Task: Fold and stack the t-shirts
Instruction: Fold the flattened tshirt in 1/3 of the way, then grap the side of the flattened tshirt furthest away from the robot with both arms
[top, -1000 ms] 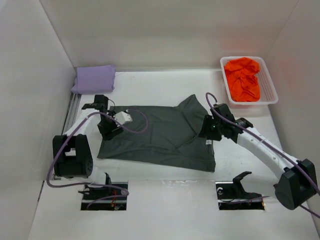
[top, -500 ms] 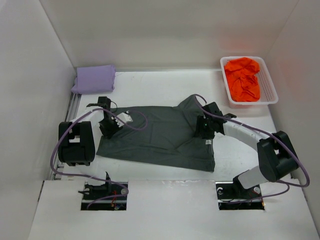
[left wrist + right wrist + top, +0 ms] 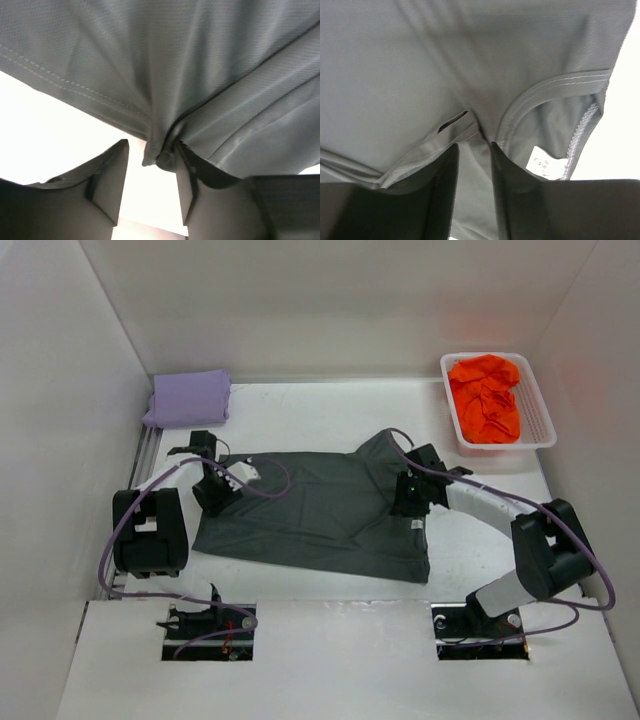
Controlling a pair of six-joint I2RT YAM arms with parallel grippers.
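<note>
Overhead view: the dark grey t-shirt (image 3: 320, 515) lies spread and somewhat creased at the middle of the white table (image 3: 330, 410), its neck end toward the right and one corner folded up toward the far side. The lavender t-shirt (image 3: 188, 398) rests as a folded block at the far left corner of the table, well apart from the grey one. The orange t-shirt (image 3: 487, 395) lies crumpled inside the white mesh basket (image 3: 545, 430) at the far right. The left gripper (image 3: 214, 492) is lowered onto the left edge of the grey shirt; the right gripper (image 3: 412, 495) is lowered onto its right side, near the neckline. Left wrist view: the fingers of the left gripper (image 3: 150, 150) stand apart, with bare table visible in the gap. A puckered bunch of the shirt's stitched hem (image 3: 162, 152) hangs between the tips, touching only the finger on the right of that view, so the hem is not clamped. Right wrist view: the right gripper (image 3: 474, 150) has its fingers fairly close together, and grey cloth fills the whole gap. Creases and the ribbed collar (image 3: 555, 82) run toward the tips, but whether the cloth is actually pinched cannot be told. A small white label (image 3: 542, 165) shows just inside the collar.
</note>
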